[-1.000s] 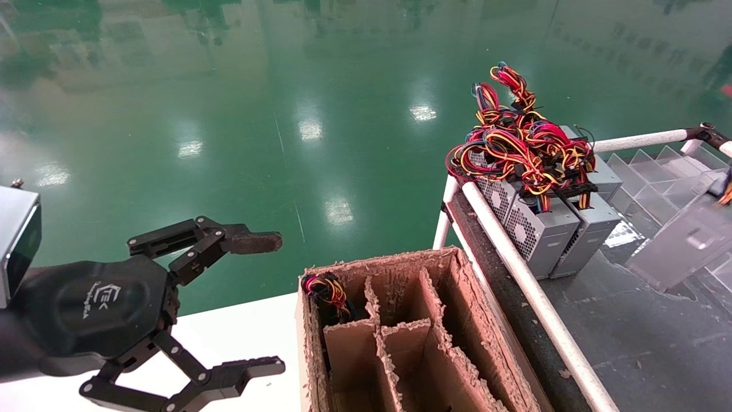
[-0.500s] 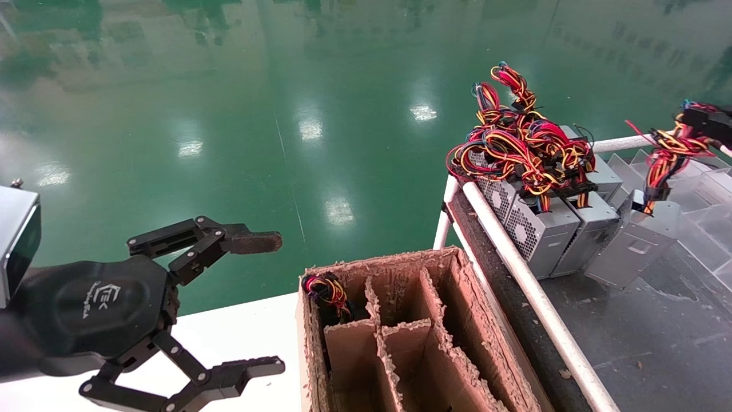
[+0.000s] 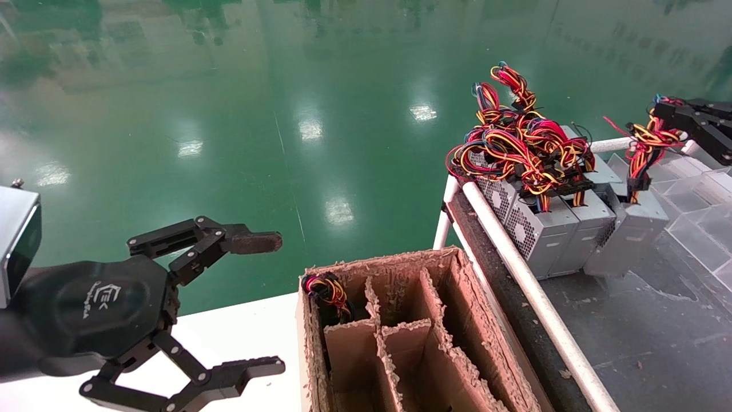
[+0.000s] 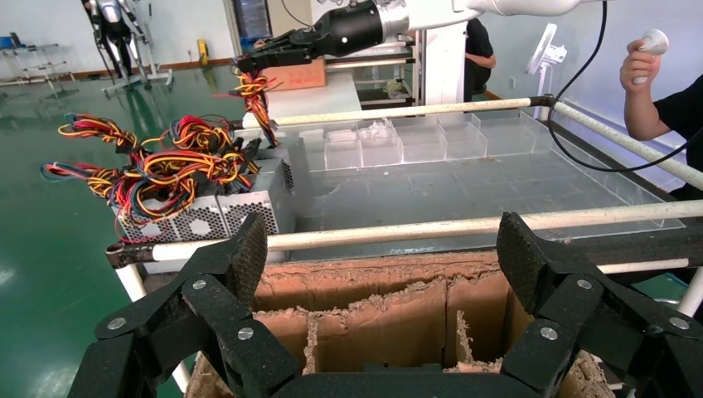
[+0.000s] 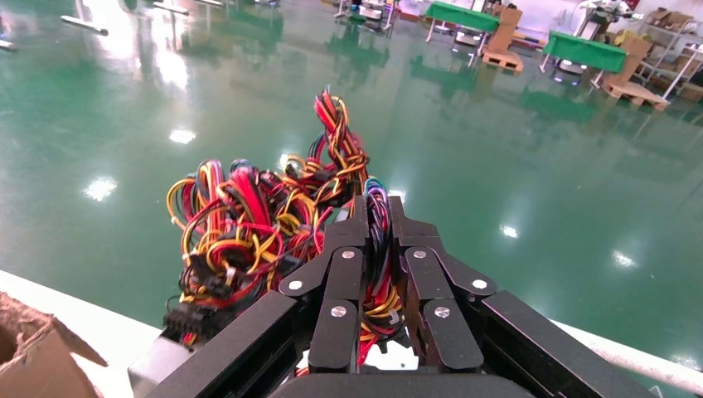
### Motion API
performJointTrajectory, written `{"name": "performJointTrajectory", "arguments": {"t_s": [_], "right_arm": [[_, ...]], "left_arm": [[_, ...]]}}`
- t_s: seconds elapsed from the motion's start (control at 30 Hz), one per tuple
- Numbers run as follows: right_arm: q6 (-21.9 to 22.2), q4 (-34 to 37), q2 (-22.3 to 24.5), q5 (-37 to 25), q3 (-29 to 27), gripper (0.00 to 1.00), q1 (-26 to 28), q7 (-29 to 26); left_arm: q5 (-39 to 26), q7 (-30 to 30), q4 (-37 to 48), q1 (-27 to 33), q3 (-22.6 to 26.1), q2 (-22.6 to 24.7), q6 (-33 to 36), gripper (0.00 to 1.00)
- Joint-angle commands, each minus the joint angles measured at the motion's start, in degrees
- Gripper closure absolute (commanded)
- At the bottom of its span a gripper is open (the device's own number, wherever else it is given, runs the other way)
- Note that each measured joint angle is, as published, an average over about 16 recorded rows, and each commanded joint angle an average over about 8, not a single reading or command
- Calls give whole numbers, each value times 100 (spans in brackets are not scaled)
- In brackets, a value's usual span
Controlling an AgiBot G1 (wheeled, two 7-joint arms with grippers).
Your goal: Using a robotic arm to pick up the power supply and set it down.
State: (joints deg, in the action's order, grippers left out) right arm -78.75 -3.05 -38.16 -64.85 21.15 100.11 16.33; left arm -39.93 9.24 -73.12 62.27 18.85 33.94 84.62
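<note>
right end effector (image 3: pixel 666 111): at far right edge, clamped on wire bundle (image 3: pixel 643 143) | power supply (image 3: pixel 629 234): tilted, touching two upright units (image 3: pixel 549 232) on dark worktop (image 3: pixel 646 332) | left end effector (image 3: pixel 260 303): fingers spread, beside cardboard box (image 3: pixel 400 343)

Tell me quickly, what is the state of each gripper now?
Left gripper: open, holding nothing.
Right gripper: closed on the wires of the power supply.

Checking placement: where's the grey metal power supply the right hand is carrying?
In the head view, far right: the grey metal power supply stands beside the row of grey supplies, its wire bundle pinched in the right hand.
</note>
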Motion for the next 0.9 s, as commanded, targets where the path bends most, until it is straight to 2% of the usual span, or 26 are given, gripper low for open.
{"name": "performJointTrajectory", "arguments": {"t_s": [0.03, 0.23, 0.27, 0.5, 0.53, 0.9], "right_arm": [[48, 35, -48, -17, 11, 100, 35, 17], [114, 120, -166, -60, 41, 100, 82, 38], [128, 134, -181, -65, 45, 97, 88, 41], [225, 206, -242, -91, 62, 11, 112, 84], [235, 215, -246, -91, 62, 2, 114, 88], [213, 260, -249, -76, 52, 0, 153, 72]], "left_arm": [[0, 0, 0, 0, 0, 0, 0, 0], [1, -1, 0, 0, 1, 0, -1, 0], [1, -1, 0, 0, 1, -1, -1, 0], [2, -1, 0, 1, 2, -1, -1, 0], [2, -1, 0, 1, 3, -1, -1, 0], [3, -2, 0, 1, 4, -2, -2, 0]]}}
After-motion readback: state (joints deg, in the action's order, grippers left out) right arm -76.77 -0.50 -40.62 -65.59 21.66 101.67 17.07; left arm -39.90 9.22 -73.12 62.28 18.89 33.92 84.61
